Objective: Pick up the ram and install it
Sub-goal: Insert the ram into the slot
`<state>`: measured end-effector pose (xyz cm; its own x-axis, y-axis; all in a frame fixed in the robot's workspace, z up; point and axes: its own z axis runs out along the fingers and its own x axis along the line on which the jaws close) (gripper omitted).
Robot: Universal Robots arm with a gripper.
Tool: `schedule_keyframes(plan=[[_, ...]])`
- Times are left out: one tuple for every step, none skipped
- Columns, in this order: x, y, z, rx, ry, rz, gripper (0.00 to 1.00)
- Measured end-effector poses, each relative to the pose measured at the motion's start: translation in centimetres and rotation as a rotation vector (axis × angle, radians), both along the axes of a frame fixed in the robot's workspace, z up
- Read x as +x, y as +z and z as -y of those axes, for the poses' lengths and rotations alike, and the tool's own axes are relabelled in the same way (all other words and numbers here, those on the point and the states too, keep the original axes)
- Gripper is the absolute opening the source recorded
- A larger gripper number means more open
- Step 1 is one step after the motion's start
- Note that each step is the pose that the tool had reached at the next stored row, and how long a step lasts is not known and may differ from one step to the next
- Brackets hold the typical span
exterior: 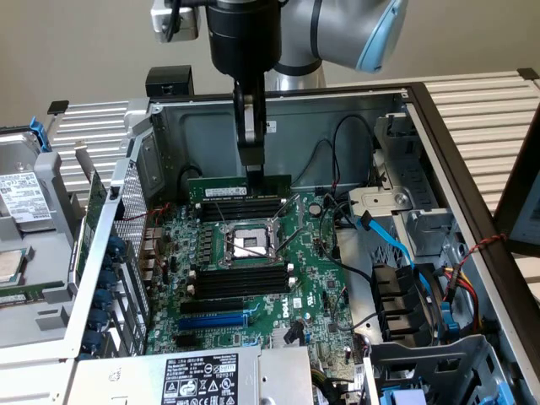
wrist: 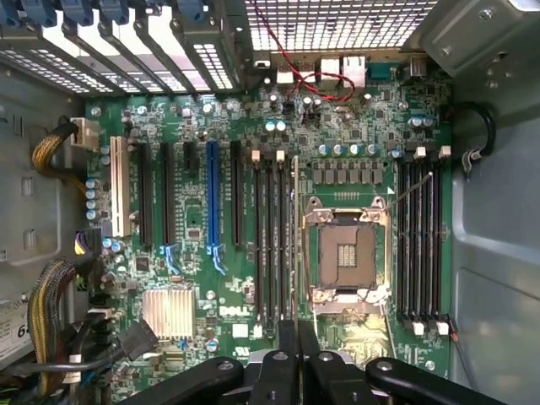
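Inside the case (exterior: pixel 304 126), your gripper (exterior: pixel 251 169) clamps the ram (exterior: pixel 215 180) just behind the socket (exterior: pixel 251 245); any tilt could jam it crooked against the slots (exterior: pixel 240 205).

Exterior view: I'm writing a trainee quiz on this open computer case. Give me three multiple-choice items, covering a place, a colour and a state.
1. Where is the long green ram stick?
A. Lying on the labelled power supply
B. In the gripper, over the long black slots beside the processor socket
C. On the table outside the case

2. What colour is the thin flat cable on the exterior view's right?
A. Blue
B. Orange
C. White

3. How is the square metal-framed processor socket?
A. Under a fan cooler
B. Bare, nothing mounted
C. Buried under cables

Answers: 1 B, the gripper's fingers come down onto the stick, which hangs level above those slots. 2 A, the cable arches light blue toward the drive bays. 3 B, the socket's frame and centre lie uncovered.
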<state>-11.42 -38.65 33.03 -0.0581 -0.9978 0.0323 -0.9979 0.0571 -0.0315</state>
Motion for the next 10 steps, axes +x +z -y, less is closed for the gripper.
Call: schedule_keyframes(plan=[[0.00, -0.11, 0.00, -0.0002, 0.000, 0.0021, 0.12], [0.00, -0.11, 0.00, -0.0001, 0.000, 0.0030, 0.12], [0.00, -0.11, 0.00, 0.0000, 0.000, 0.0031, 0.12], [-0.01, -0.12, 0.01, 0.0007, 0.000, 0.0032, 0.12], [-0.01, -0.13, 0.01, 0.0013, 0.004, 0.0033, 0.12], [-0.01, -0.13, 0.01, 0.0016, 0.013, 0.0051, 0.12], [-0.01, -0.15, 0.01, 0.0018, 0.023, 0.0062, 0.12], [-0.03, -0.17, 0.01, 0.0019, 0.035, 0.0062, 0.12], [-0.09, -0.18, 0.01, 0.0018, 0.044, 0.0063, 0.12], [-0.09, -0.18, 0.01, 0.0019, 0.046, 0.0063, 0.12]])
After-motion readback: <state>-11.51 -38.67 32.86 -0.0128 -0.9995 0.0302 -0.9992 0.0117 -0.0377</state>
